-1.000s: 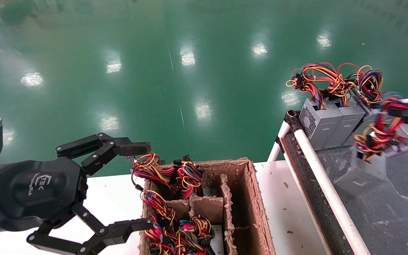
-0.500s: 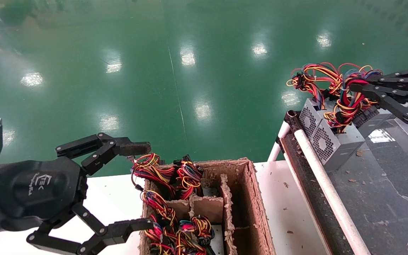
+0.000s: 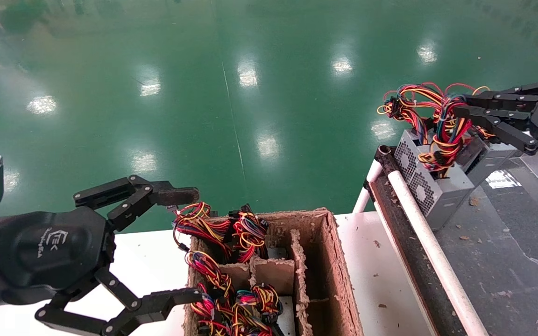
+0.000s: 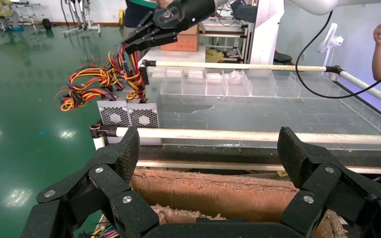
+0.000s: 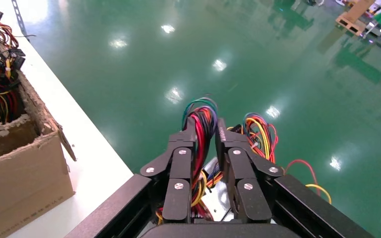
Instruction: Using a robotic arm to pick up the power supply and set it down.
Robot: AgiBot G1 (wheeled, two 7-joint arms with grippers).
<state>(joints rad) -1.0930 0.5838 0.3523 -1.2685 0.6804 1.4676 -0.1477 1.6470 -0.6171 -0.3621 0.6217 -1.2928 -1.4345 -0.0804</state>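
Observation:
My right gripper (image 3: 463, 105) is shut on the red, yellow and blue wires (image 3: 444, 133) of a grey power supply (image 3: 442, 198). The box seems to rest on the dark belt (image 3: 507, 261), vent side toward the white rail, touching a second grey unit (image 3: 407, 151) behind it. In the right wrist view the wires (image 5: 203, 116) run between the closed fingers (image 5: 181, 163) of the gripper (image 5: 206, 131). The left wrist view shows both vent faces (image 4: 144, 115) side by side. My left gripper (image 3: 187, 245) hangs open and empty beside the cardboard box (image 3: 339, 280).
The cardboard box has dividers and holds several more wired units (image 3: 231, 298) in its left cells. It stands on a white table (image 3: 381, 261). A white rail (image 3: 428, 242) edges the belt. Beyond lies green floor. Clear trays (image 4: 218, 84) line the belt's far side.
The right gripper carried the hanging power supply a short way over the belt to beside the other unit. Then it shifted slightly. The left arm stayed still.

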